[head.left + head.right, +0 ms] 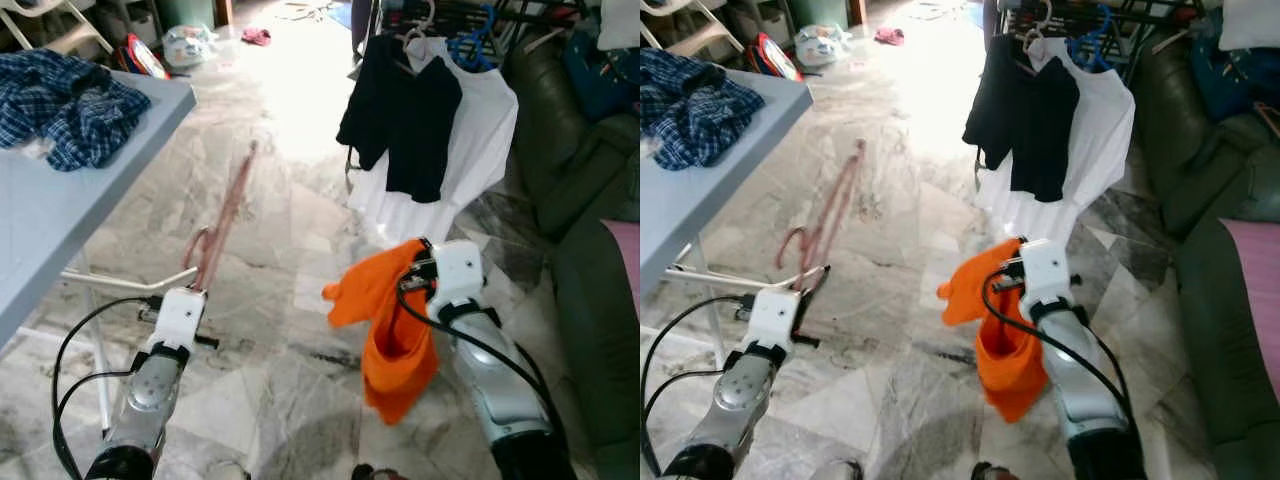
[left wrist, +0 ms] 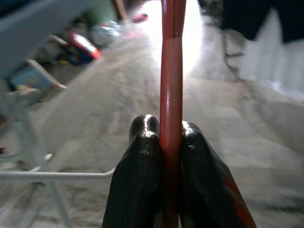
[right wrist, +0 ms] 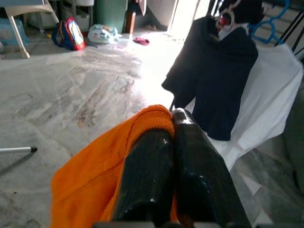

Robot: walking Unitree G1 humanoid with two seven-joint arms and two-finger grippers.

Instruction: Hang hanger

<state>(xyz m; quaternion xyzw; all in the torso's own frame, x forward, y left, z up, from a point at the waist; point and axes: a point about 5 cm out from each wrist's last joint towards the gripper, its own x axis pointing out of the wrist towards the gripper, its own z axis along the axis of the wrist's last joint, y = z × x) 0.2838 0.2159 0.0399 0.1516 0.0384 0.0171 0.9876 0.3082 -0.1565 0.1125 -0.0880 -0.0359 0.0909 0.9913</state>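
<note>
Lower in the frame, the left gripper point(image 2: 164, 142) clamps the red hanger point(image 1: 225, 215), and the right gripper point(image 3: 173, 130) pinches an orange garment point(image 1: 385, 320). Farther, at upper right, the rack point(image 1: 460, 12) already carries a dark top point(image 1: 405, 110); the hanging itself looks undone.

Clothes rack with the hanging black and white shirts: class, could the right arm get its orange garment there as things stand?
Probably not yet. The right pincer, shut on the orange garment, sits short of the rack, with open floor between. The black shirt and white shirt already crowd that end.
</note>
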